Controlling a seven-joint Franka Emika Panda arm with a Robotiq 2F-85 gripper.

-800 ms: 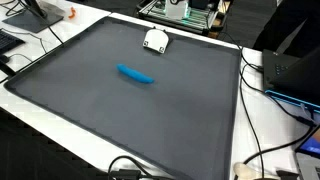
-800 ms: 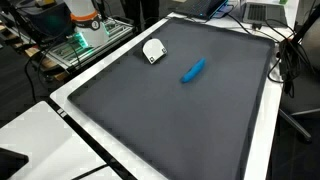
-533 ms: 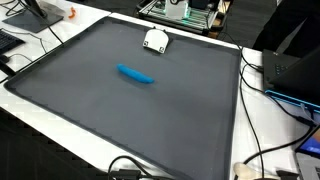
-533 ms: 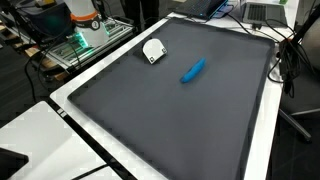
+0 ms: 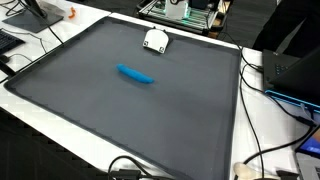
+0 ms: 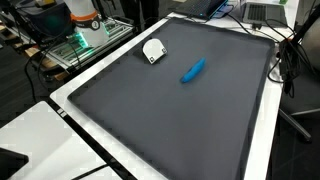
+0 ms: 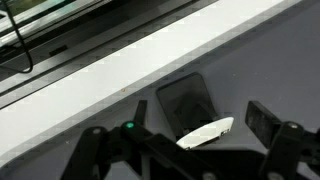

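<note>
- Gripper (image 7: 198, 120) shows only in the wrist view, coming in from the bottom edge. Its two dark fingers (image 7: 260, 120) stand wide apart with nothing clamped between them and nothing touching them.
- Framed in the gap between the fingers is a white object (image 7: 205, 133), seen there as a pale curved sliver. It lies below the gripper, but how far below cannot be told.
- Its long axis in the wrist view runs from lower left to upper right, at a slight tilt. Which end is the front cannot be made out.
- Against its upper side sits a dark block (image 7: 185, 103) with rounded corners, its long axis running more nearly up and down the view. Whether the two are one piece is unclear.
- In both exterior views the white object (image 5: 155, 40) (image 6: 153, 49) rests on the grey mat (image 5: 80, 110) (image 6: 200, 130) close to one edge, near the white table border (image 7: 130, 70).
- Well apart from it, nearer the mat's middle, lies a blue object (image 5: 135, 74) (image 6: 192, 70), long and slim and lying flat. Its axis runs roughly along the mat edge that the white object is near.
- Counted: one gripper with two fingers, one white object, one dark block, one blue object, one mat.
</note>
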